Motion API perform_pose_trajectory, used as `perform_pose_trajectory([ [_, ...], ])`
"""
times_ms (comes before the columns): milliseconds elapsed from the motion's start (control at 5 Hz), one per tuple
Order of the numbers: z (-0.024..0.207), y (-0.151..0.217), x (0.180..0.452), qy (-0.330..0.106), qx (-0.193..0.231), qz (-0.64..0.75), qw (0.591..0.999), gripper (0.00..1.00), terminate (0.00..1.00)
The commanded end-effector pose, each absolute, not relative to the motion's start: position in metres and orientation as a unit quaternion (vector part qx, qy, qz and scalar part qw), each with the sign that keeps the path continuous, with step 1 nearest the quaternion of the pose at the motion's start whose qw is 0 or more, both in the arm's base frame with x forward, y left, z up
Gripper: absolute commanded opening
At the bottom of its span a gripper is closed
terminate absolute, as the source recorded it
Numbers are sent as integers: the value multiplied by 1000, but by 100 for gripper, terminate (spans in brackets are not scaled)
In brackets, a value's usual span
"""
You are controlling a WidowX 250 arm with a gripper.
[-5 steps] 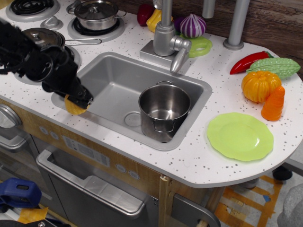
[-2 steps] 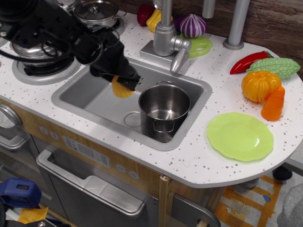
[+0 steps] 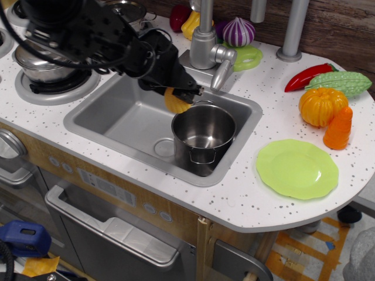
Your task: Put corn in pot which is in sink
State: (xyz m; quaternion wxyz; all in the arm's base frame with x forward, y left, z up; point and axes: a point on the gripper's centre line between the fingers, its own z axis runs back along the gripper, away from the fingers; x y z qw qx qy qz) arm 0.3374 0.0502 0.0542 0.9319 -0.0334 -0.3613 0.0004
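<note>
- Corn (image 3: 176,102) hangs above the sink (image 3: 126,117), pinched in the black gripper (image 3: 180,93), right at the pot's (image 3: 203,134) left rim and partly hidden by the fingers.
- Pot stands upright in the sink's right half, its far handle near the back wall, its near side close to the front wall; inside it looks bare and shiny.
- Sink's left half is open floor, with the drain (image 3: 164,147) just left of the pot.
- Arm reaches in from the counter's far-left corner, crossing the sink's back-left edge and a lidded pot (image 3: 40,61) on the burner there.
- Faucet (image 3: 207,47) rises from the back edge, its handle tipped down just behind the pot and close to the gripper.
- Green plate (image 3: 297,169) lies near the counter's front-right edge, well apart from the sink; pumpkin (image 3: 321,105) and carrot (image 3: 340,129) sit behind it.
</note>
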Motion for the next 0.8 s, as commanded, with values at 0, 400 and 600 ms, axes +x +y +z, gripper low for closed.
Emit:
perform_pose_trajectory([
  [0, 60, 45, 345, -382, -25, 2, 924, 100, 0],
  [400, 60, 45, 345, -382, -25, 2, 924, 100, 0],
  [600, 60, 45, 345, -382, -25, 2, 924, 100, 100],
])
